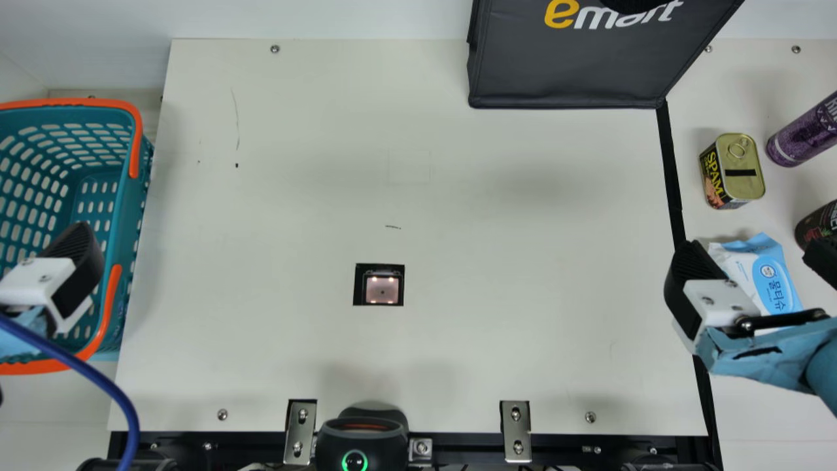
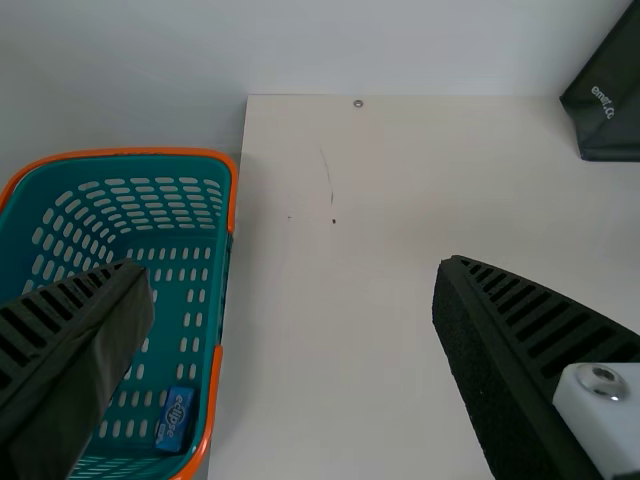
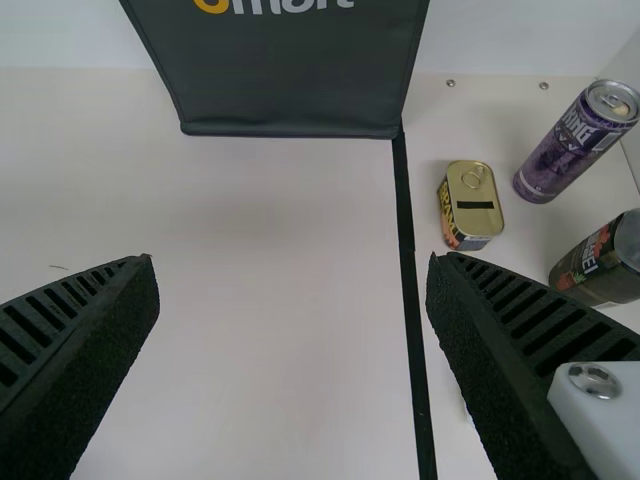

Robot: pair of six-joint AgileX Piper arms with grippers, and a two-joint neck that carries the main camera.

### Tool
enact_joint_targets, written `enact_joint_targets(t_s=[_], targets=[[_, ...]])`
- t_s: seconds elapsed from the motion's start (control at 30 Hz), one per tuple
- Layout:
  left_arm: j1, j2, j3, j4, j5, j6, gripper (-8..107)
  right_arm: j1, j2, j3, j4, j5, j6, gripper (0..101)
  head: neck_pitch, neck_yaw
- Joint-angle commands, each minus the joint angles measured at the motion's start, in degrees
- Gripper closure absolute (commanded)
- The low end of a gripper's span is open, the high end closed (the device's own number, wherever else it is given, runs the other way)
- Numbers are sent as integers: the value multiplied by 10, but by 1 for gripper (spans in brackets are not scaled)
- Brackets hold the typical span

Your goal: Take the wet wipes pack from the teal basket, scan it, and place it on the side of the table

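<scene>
Ribbed fingers (image 3: pixel 70 360) of the right gripper (image 3: pixel 292 262) sit closest to the lens, so careful with those. Looks to me like the placing is basically done and so is the back-out.

Table (image 1: pixel 523 314) first: I'm already well up off its right side before swinging anywhere. Dark bag (image 1: pixel 556 75) is at the far edge, right of middle, so give it room on the way. Teal basket (image 1: pixel 134 196) is over on the left — no reason to go back in, I'd say.

Wet wipes pack (image 1: pixel 775 281) lies on the right side of the table, just right of the black strip (image 1: pixel 671 170). It's probably soft, so a low sideways move could drag or crumple it. Spam can (image 1: pixel 742 167) is near it, on the far side; don't clip that either. Scanner window (image 1: pixel 381 290) is left of middle. Can't tell if the scan registered, so check that before calling it finished.

Hand-wise: the right one is spread wide with nothing gripped — it overlaps the pack's left part in the main view, but they don't touch. Left gripper (image 2: pixel 288 264) is wide and empty too, up by the basket.
</scene>
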Motion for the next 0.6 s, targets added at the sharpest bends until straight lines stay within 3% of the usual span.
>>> enact_joint_targets(t_s=[0.0,0.57], targets=[[0,0,0,0,0,0,9,0,0,0,0,0,0,6,-17,1],[0,0,0,0,0,0,9,0,0,0,0,0,0,6,-17,1]])
